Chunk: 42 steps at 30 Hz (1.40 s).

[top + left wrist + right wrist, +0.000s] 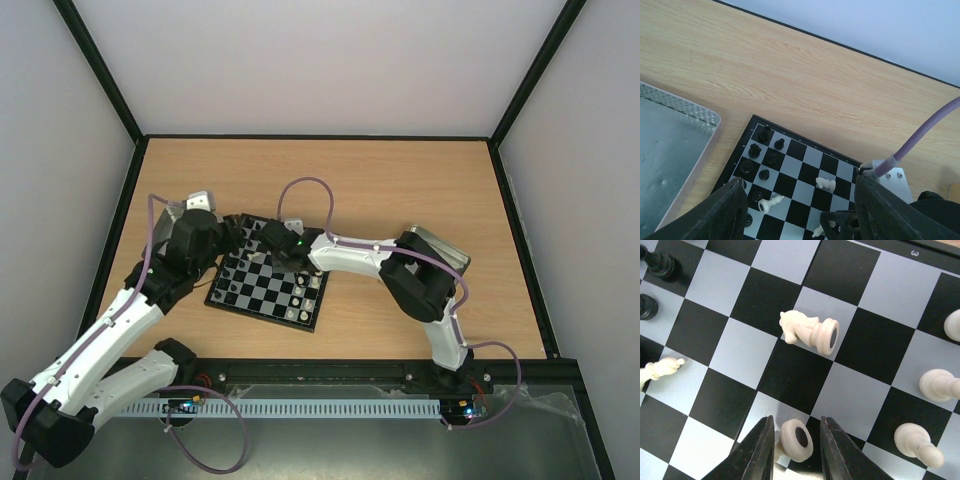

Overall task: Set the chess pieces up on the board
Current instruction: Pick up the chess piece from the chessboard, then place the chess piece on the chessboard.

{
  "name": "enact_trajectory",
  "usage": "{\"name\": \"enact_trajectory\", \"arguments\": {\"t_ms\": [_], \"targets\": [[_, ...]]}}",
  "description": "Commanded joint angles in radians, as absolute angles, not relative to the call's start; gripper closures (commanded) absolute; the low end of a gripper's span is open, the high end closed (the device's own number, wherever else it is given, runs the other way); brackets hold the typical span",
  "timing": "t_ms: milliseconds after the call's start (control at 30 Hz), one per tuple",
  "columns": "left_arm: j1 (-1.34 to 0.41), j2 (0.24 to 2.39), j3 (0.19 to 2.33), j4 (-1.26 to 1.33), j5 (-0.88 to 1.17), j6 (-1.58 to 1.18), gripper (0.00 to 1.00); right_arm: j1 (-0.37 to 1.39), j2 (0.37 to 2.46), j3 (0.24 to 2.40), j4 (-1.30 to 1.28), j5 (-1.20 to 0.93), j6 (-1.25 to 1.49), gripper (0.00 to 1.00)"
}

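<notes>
Though unfinished, done: black chess pieces (755,150) upright, nine o'clock of chequered board (812,156).
Remaining: toppled cream-white pieces (809,332).
Left gripper (799,180): spread.
Right gripper (796,427): spread astride one.

The left arm (100,345) and right arm (350,255) have white shells, black joints and looping purple cables (305,180).

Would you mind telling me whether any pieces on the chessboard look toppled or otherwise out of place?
Yes: three white pieces lie toppled on the board: a knight near the middle, a slim piece beside the black pieces, and one between the jaws of the right gripper.
</notes>
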<state>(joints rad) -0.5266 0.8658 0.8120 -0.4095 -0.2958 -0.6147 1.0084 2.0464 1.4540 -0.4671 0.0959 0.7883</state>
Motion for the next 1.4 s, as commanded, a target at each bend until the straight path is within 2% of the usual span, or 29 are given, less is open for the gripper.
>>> {"name": "enact_trajectory", "arguments": {"t_ms": [0,267,500,767,967,1300,1367], "targets": [[-0.521,0.866,0.797,-0.392,-0.286,-0.626,0.39,1.014,2.06,1.455,-0.464,0.118,0.809,0.77],[-0.522,0.856,0.776,-0.408,-0.269,-0.655,0.39,1.014,2.036,1.411,-0.416,0.109,0.854,0.87],[-0.522,0.84,0.663,-0.372,-0.145,-0.777,0.38,1.015,1.987,1.354,-0.341,0.075,0.901,0.91],[-0.509,0.84,0.496,-0.202,0.024,-0.9,0.36,1.008,1.893,1.261,-0.221,-0.003,0.955,0.92],[-0.494,0.816,0.385,-0.021,0.152,-0.93,0.33,0.974,1.797,1.16,-0.058,-0.179,1.027,0.92],[-0.434,0.81,0.354,0.131,0.331,-1.033,0.43,0.933,1.697,1.048,0.171,-0.37,1.126,0.91],[-0.425,0.817,0.355,0.154,0.352,-1.044,0.48,0.93,1.685,1.04,0.189,-0.387,1.139,0.91]]}}
